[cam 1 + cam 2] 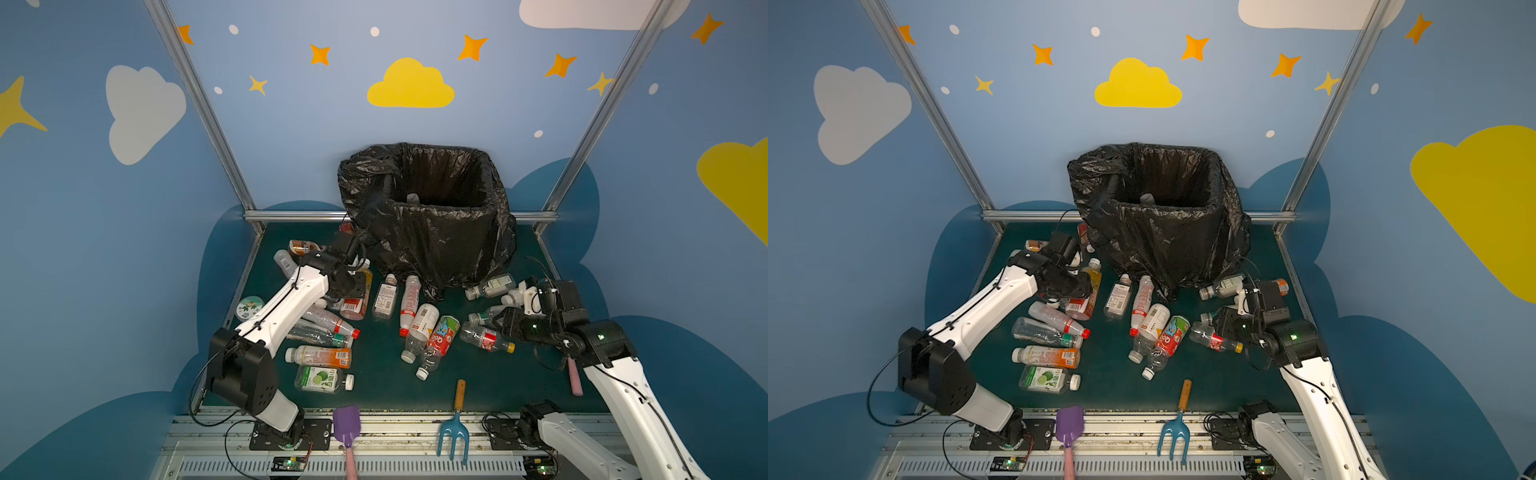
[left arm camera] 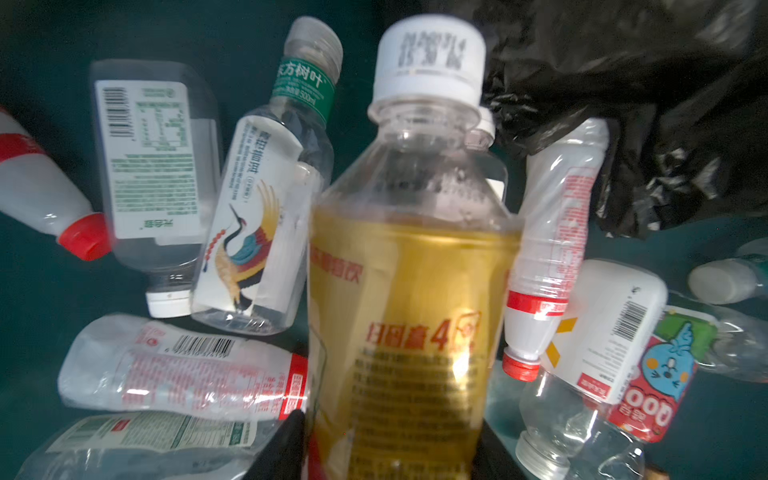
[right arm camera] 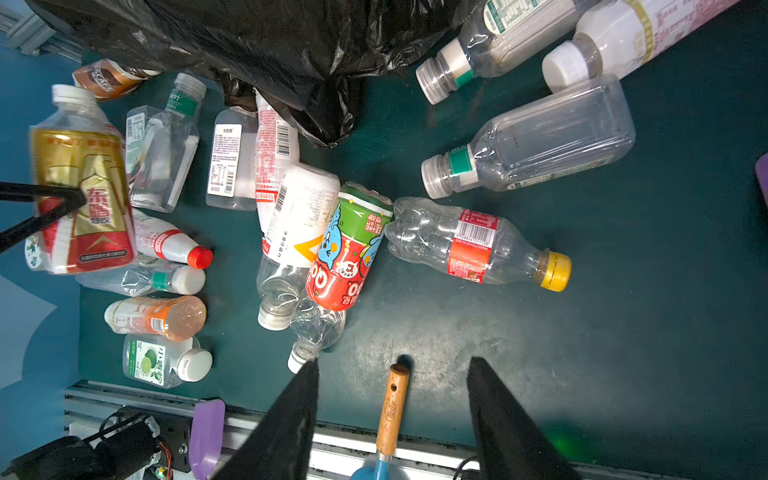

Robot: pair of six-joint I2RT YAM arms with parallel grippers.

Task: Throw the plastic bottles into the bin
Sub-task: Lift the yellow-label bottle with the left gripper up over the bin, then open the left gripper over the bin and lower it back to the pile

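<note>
Left wrist, gold-label bottle (image 2: 415, 311) lengthwise in left gripper (image 2: 390, 457), cap (image 2: 430, 54) pointing away

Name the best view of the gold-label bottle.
Left wrist: the gold-label bottle fills the frame, cap to label. Right wrist shows it smaller, a finger across it. Both top views: partly hidden behind the left gripper.

I see right gripper (image 3: 392, 360) jaws apart, empty | wooden rake handle (image 3: 390, 411) seen between them | gold-labelled bottle (image 3: 62, 158) clamped in left gripper (image 3: 79, 199)
</note>
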